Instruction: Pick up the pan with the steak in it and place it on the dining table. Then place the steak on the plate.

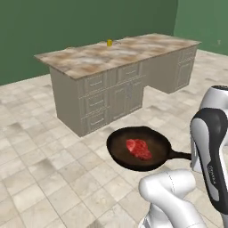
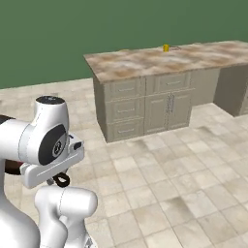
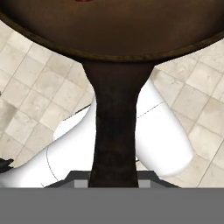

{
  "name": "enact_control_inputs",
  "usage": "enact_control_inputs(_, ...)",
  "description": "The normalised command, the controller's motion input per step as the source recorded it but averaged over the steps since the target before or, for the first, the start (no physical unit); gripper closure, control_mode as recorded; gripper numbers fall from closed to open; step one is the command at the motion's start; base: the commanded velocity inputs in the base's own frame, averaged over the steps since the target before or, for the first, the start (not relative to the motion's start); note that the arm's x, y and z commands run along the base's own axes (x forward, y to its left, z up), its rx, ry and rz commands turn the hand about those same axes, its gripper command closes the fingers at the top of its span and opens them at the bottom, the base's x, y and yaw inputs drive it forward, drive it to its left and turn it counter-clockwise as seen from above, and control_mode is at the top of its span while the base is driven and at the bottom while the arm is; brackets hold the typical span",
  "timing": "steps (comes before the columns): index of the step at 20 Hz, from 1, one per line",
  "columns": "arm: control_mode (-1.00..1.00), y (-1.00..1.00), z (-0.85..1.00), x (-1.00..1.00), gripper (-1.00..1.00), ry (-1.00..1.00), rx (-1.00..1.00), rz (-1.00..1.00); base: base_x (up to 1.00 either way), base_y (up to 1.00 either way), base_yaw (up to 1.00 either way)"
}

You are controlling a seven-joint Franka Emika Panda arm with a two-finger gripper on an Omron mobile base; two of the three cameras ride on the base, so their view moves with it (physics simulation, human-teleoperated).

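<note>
The dark round pan (image 1: 119, 147) hangs level above the tiled floor, with the red steak (image 1: 139, 149) lying in its middle. Its long black handle (image 1: 178, 155) points right and disappears behind my forearm. In the hand view the handle (image 3: 115, 122) runs straight up from my gripper (image 3: 114, 181) to the pan (image 3: 113, 30), and the gripper is shut on the handle's end. The dining table (image 1: 89, 60), a long island with a marbled beige top, stands some way ahead of the pan (image 2: 145, 60). I cannot make out the plate on it from here.
A small yellow cup (image 1: 109, 42) stands near the far edge of the tabletop (image 2: 166, 47). Drawers and cabinet doors (image 1: 111, 95) face me below the top. Open tiled floor (image 1: 40, 164) lies between me and the island, with a green wall behind.
</note>
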Motion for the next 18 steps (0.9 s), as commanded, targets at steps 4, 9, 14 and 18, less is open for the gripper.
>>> enact_control_inputs(4,1.00,0.00,0.00,0.00,1.00,0.00,0.00,0.00,-0.06,0.16,0.47)
enact_control_inputs(9,1.00,0.00,0.00,0.00,1.00,0.00,0.00,0.00,-0.05,0.21,0.46)
enact_control_inputs(14,1.00,0.00,0.00,0.00,1.00,0.00,0.00,0.00,0.10,0.12,0.37)
enact_control_inputs(18,1.00,0.00,0.00,0.00,1.00,0.00,0.00,0.00,0.66,0.11,0.12)
